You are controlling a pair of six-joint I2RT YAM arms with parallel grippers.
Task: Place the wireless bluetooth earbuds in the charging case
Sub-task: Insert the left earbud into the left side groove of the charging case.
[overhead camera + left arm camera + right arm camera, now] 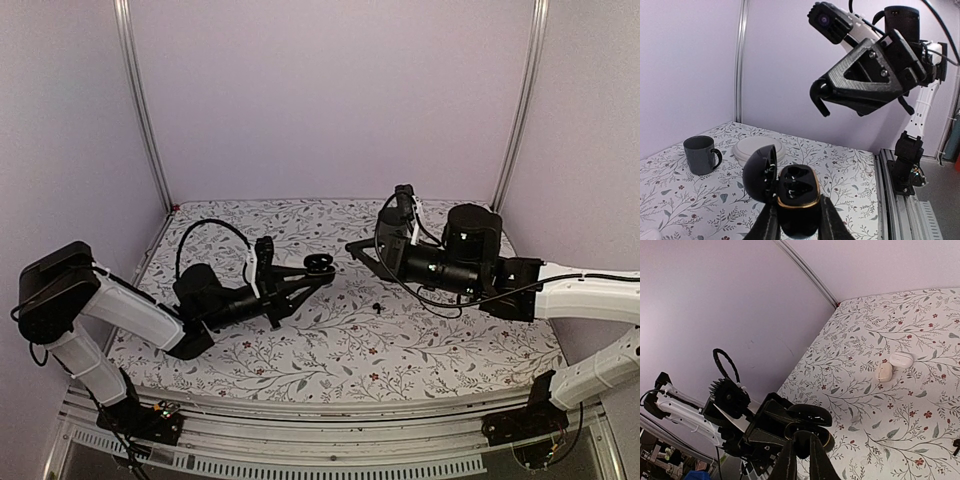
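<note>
Black earbud (377,306) lies alone on the floral worktop (300,350) between our two arms. Our left tool (798,210) is grasping the open black charging case (797,192) aloft, and our right tool (801,440) hangs clenched near it, slightly higher.

Floral table (440,350) with mug (700,155), black earbud (377,307)
</note>
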